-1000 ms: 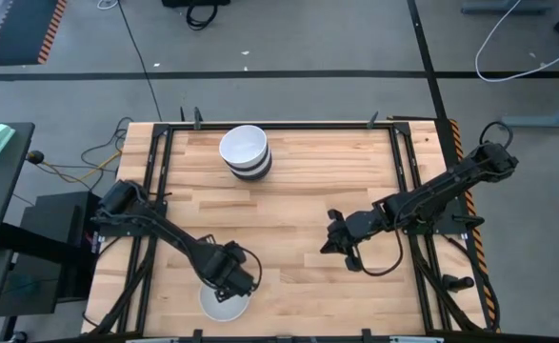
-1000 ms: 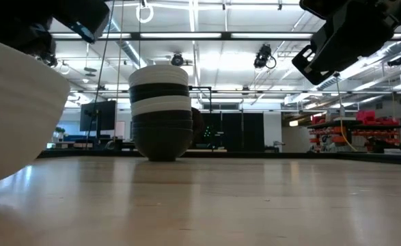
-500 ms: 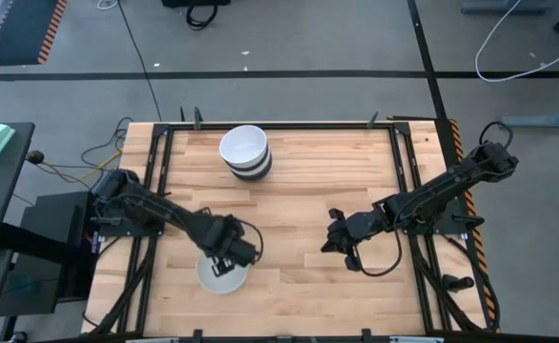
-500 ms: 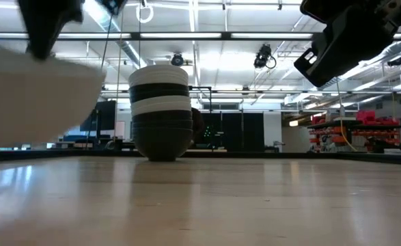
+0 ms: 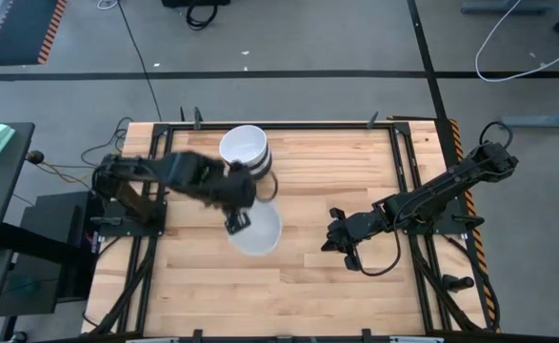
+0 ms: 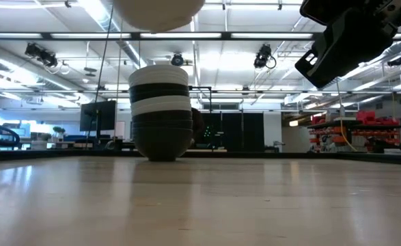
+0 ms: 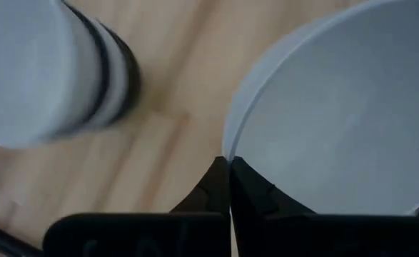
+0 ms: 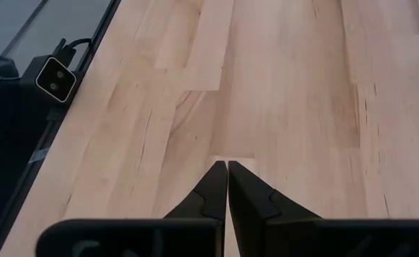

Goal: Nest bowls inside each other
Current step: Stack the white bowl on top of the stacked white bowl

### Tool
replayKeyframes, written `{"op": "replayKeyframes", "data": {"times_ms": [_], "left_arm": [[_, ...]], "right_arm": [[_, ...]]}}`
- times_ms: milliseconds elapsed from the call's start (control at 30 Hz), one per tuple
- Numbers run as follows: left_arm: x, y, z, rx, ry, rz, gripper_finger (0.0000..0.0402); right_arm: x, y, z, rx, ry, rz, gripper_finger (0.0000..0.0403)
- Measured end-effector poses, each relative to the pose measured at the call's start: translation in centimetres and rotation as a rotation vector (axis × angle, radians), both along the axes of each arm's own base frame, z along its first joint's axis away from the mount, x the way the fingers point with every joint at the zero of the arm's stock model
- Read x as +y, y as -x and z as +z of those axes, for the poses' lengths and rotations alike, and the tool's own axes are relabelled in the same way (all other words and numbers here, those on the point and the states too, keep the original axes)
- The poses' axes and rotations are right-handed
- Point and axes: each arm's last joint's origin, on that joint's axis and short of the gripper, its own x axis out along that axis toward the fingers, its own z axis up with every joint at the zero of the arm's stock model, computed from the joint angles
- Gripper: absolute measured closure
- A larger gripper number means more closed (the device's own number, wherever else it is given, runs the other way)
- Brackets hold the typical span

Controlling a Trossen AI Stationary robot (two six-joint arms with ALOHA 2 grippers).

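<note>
A stack of nested black and white bowls (image 5: 247, 152) (image 6: 161, 113) (image 7: 45, 71) stands on the wooden table (image 5: 355, 171) at the far middle, a white bowl on top. One more white bowl (image 5: 260, 231) (image 6: 158, 12) (image 7: 337, 107) hangs high above the table, just in front of the stack, with my left gripper (image 5: 236, 219) (image 7: 229, 168) shut on it. My right gripper (image 5: 341, 240) (image 8: 227, 171) (image 6: 343, 41) hovers shut over bare wood at the right, holding nothing. My left gripper pinches the white bowl's rim (image 7: 228, 146) on the side toward the table's left, one finger inside the bowl and one outside. The fingers come steeply from above. The bowl hangs lifted clear of the table, its opening up.
Dark metal rails (image 5: 155, 191) run along the table's left and right sides. Bare wood lies between the stack and the right arm and along the near edge (image 5: 289, 314).
My left gripper has risen and swung from the table's near edge toward the stack at the far middle. It carries the white bowl, which now hangs high above the table and clear of it.
</note>
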Motion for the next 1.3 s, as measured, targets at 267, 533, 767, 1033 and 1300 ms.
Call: {"op": "replayKeyframes", "data": {"times_ms": [267,533,767,1033,1300], "left_arm": [[7.1,0.7,3.6,-0.099,-0.118,0.072,0.0399],[12.9,3.3,6.8,-0.19,-0.197,0.205,0.0399],[17.4,4.8,6.7,-0.178,-0.152,0.302,0.0399],[22.1,5.6,5.4,-0.147,-0.081,0.393,0.0399],[24.5,5.6,4.2,-0.146,0.015,0.388,0.0399]], "right_arm": [[0.0,0.0,0.0,0.001,-0.005,-0.004,0.0389],[0.0,0.0,0.0,0.001,-0.005,-0.004,0.0395],[-0.1,0.0,0.0,-0.004,0.003,-0.039,0.0396],[-0.2,-0.1,0.0,-0.015,0.031,-0.073,0.0397],[-0.3,-0.1,0.0,-0.019,0.042,-0.087,0.0398]]}}
